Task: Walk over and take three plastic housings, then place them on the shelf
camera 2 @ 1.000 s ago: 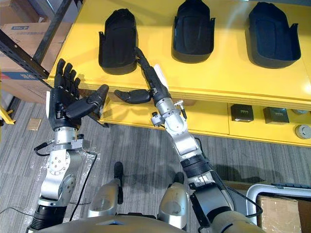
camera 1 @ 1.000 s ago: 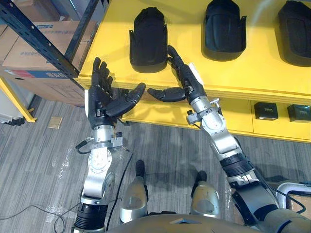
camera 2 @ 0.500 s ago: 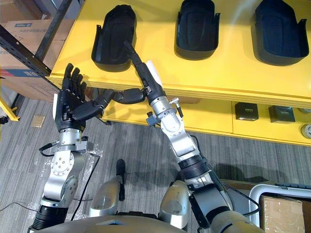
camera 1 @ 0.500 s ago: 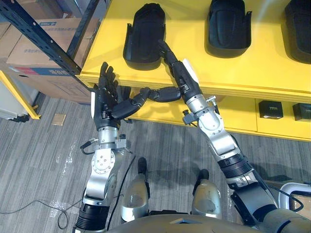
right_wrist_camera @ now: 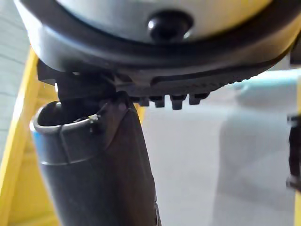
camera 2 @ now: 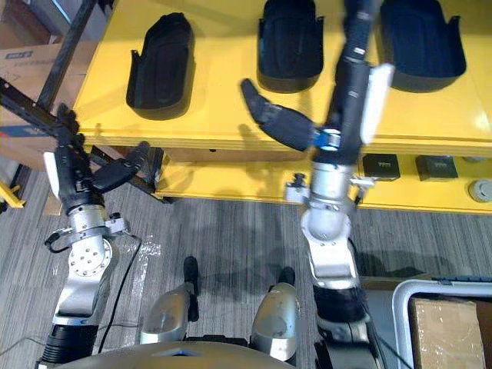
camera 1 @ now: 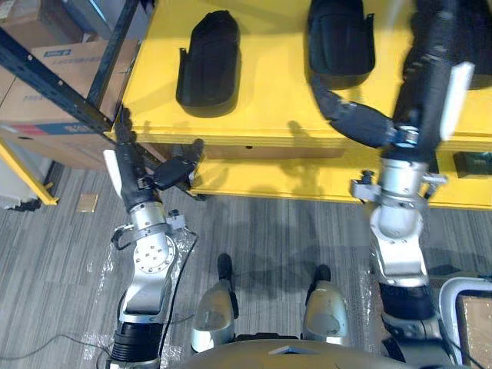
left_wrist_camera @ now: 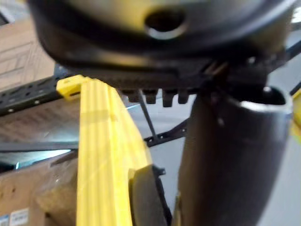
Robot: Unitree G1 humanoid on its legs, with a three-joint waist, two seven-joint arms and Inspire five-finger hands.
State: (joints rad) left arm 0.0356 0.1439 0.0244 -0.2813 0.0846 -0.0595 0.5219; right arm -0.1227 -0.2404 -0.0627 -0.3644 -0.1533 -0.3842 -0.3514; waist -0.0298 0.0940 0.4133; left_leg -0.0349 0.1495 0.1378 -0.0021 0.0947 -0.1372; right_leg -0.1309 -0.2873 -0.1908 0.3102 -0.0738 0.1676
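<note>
Three black plastic housings lie in a row on the yellow shelf top: the left one, the middle one and the right one. My right hand is raised in front of the shelf between the middle and right housings, fingers straight, thumb spread to the left, holding nothing. My left hand is low at the shelf's front left corner, open and empty, its thumb pointing toward the shelf edge. In the left wrist view the thumb stands beside the yellow shelf edge.
A dark metal rack post crosses at the left, with cardboard boxes behind it. Small black boxes sit on the lower yellow shelf. A white-framed cart with a cardboard box stands at the bottom right. Grey plank floor lies below.
My right hand has left the left housing, swung right and risen between the middle and right housings. My left hand has dropped lower and to the left. The camera has shifted.
</note>
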